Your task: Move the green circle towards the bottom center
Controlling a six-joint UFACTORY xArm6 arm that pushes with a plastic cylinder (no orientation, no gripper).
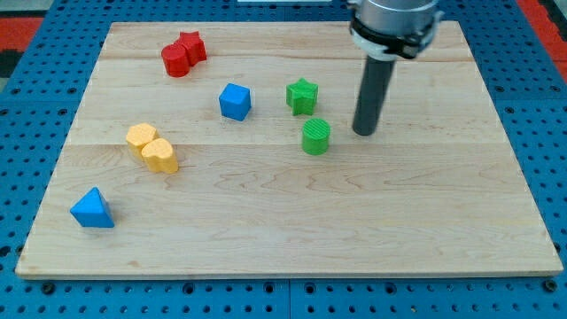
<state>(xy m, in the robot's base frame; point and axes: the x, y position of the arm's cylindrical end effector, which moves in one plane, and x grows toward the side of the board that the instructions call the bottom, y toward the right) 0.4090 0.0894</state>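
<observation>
The green circle (315,136) is a short green cylinder standing a little right of the board's middle. My tip (364,132) rests on the board just to the circle's right, with a small gap between them. The dark rod rises from the tip to the arm's grey mount at the view's top. A green star (302,96) stands just above the circle, toward the view's top.
A blue cube (235,101) stands left of the green star. A red circle (175,61) and a red star (191,46) touch at the top left. Two yellow blocks (152,147) touch at the left. A blue triangle (92,209) sits at the bottom left. The wooden board (354,239) lies on a blue pegboard.
</observation>
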